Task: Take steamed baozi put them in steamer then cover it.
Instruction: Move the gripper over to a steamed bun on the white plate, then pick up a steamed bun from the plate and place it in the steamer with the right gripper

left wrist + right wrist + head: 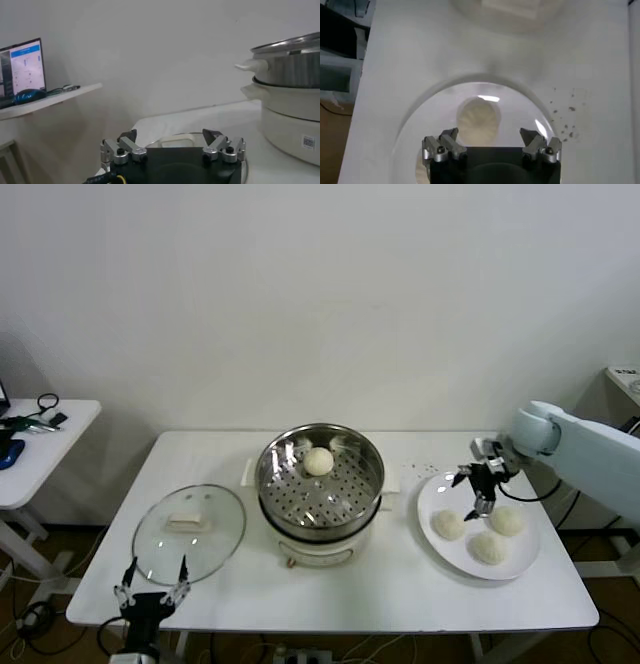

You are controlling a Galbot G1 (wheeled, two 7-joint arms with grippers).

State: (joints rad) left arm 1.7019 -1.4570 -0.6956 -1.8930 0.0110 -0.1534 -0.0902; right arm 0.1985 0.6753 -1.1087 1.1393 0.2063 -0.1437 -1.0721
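The right tool point(478, 489) hangs with its fingers spread wide and empty over the flat white plate point(432, 536) on the white surface point(400, 584), directly above one of the three small cream-white domed dough buns point(448, 525) lying there. A fourth cream-white bun point(318, 461) sits off to that tool's side on the perforated tray of the large round shiny steel steamer point(320, 484). The left tool point(152, 594) waits at the surface's near edge, fingers apart and empty, with the round clear glass lid point(189, 531) lying flat just beyond it.
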